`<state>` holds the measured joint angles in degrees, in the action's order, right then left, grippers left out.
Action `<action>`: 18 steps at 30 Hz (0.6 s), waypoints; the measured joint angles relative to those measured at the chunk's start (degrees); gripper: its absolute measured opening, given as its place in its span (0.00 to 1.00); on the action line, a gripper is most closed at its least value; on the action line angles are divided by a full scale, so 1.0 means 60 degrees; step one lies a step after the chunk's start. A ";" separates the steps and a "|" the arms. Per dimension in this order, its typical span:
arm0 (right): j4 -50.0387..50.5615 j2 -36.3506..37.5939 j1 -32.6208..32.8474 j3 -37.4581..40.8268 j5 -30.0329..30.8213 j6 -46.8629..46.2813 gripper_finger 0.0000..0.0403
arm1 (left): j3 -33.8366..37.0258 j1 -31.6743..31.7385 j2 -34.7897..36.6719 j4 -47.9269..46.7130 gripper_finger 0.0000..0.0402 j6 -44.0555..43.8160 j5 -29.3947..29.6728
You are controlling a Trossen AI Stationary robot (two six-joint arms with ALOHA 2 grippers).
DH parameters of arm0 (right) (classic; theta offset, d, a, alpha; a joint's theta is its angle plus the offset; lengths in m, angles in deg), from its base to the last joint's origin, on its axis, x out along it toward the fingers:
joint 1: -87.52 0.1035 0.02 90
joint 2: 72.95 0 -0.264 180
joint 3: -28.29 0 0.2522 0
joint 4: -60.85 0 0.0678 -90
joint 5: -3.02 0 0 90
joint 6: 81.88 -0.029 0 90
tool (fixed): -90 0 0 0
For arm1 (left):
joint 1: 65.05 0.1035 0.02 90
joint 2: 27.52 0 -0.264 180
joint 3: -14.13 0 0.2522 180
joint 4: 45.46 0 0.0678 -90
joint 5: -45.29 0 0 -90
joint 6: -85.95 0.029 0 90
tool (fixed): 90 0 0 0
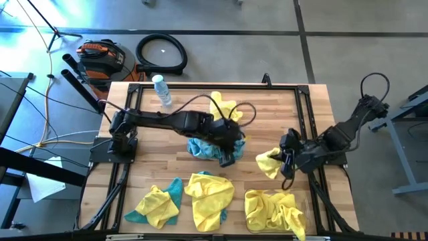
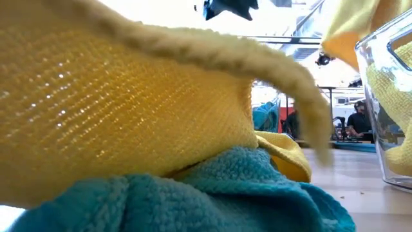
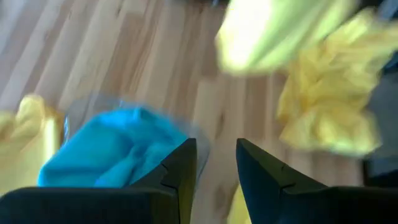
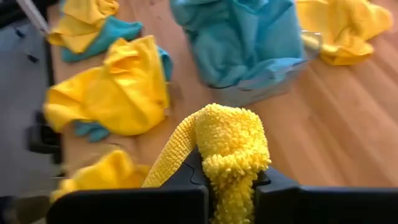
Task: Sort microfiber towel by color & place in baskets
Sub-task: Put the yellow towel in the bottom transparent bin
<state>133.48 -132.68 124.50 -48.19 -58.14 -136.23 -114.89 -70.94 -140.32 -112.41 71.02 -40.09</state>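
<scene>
On wood table: right gripper clamps yellow towel; left gripper parted, empty.

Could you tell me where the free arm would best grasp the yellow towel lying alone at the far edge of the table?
Probably from straight above, pinching a raised fold at the middle of the crumpled yellow towel; its far corner sticks up. The left end effector is open nearby.

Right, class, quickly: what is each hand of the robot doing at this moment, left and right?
Left hand: open, holding nothing, over the basket of teal towels.
Right hand: closed on a yellow towel.
</scene>
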 joint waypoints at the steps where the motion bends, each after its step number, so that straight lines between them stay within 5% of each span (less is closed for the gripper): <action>1: 0.0259 -0.0255 0.0168 -0.0355 -0.0002 -0.0265 0.02 | 0.0216 -0.0056 0.0026 0.0005 0.25 0.0047 0.0073; 11: 0.3726 -0.3868 0.1423 -0.4041 -0.0965 -0.3397 0.01 | 0.4065 -0.0727 0.2369 0.0769 0.25 -0.0475 0.0342; 18: 0.4331 -0.5790 0.1906 -0.4713 -0.2626 -0.5277 0.02 | 0.7139 -0.1441 0.5081 0.2258 0.25 -0.1647 0.0425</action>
<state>159.47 -167.42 135.94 -76.47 -73.90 -167.89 -72.05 -79.59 -109.83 -98.86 61.13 -37.54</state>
